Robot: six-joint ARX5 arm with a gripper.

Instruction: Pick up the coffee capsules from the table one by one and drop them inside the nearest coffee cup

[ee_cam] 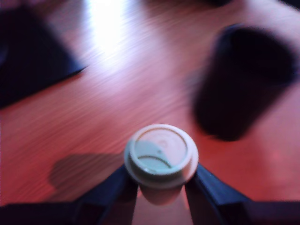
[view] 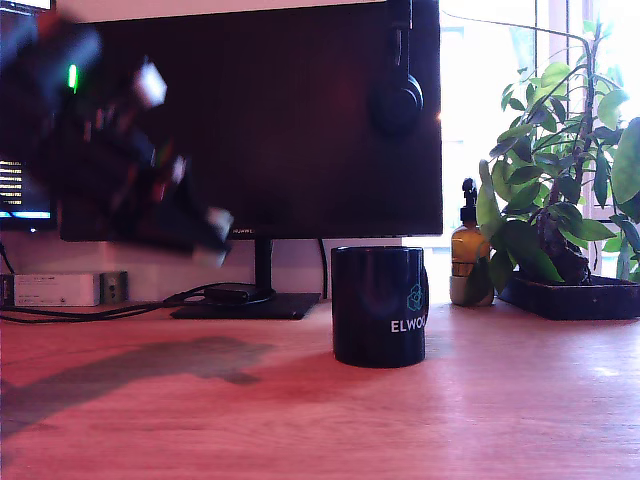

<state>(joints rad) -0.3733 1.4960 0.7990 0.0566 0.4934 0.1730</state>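
Above the reddish-brown wooden table [ee_cam: 93, 117], we see the gripper [ee_cam: 161, 180] closed on the off-white tapered plastic capsule [ee_cam: 161, 154], held clear for carrying toward the nearby dark navy glossy mug [view: 379, 305].

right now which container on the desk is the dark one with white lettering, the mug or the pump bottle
The coffee cup: dark navy, glossy, with white lettering. The pump bottle behind it, toward the exterior view's right, is amber with a black pump.
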